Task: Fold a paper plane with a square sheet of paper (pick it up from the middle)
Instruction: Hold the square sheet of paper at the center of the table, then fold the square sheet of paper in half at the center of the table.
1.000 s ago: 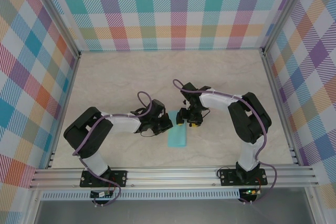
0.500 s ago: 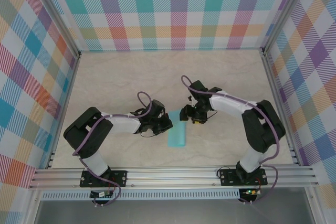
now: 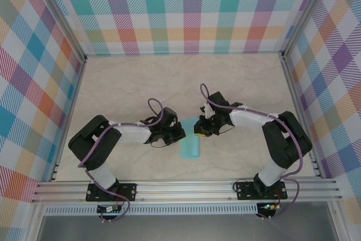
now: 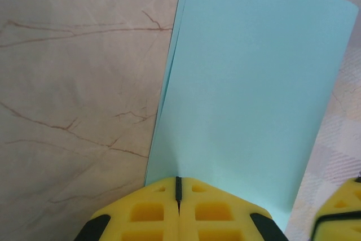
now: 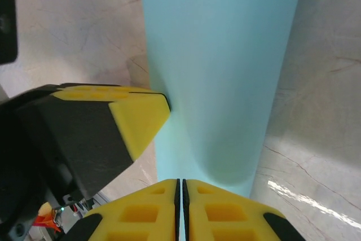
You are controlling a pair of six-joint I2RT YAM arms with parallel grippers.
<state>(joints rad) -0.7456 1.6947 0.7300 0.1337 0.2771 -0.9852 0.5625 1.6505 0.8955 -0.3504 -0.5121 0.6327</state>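
The square sheet of paper (image 3: 189, 147) is light teal and folded into a narrow strip, with its two layers showing along one edge. It lies lengthwise at the table's middle front, curling up a little. My left gripper (image 3: 179, 134) is at its left edge, jaws pressed shut on the paper (image 4: 248, 83) that spreads out ahead of them. My right gripper (image 3: 198, 131) is at the strip's far right part and is nearly shut at the paper's end (image 5: 220, 55). The two grippers sit close together. The left gripper's yellow finger (image 5: 138, 118) touches the paper's side in the right wrist view.
The marbled beige table (image 3: 124, 88) is boxed in by checked walls and aluminium rails, with a rail (image 3: 180, 187) along the front. A yellow tip of the right gripper's finger (image 4: 343, 214) shows in the corner of the left wrist view.
The right arm raised its gripper a little and nearly closed it at the paper's far end. The left arm and the paper stayed put.
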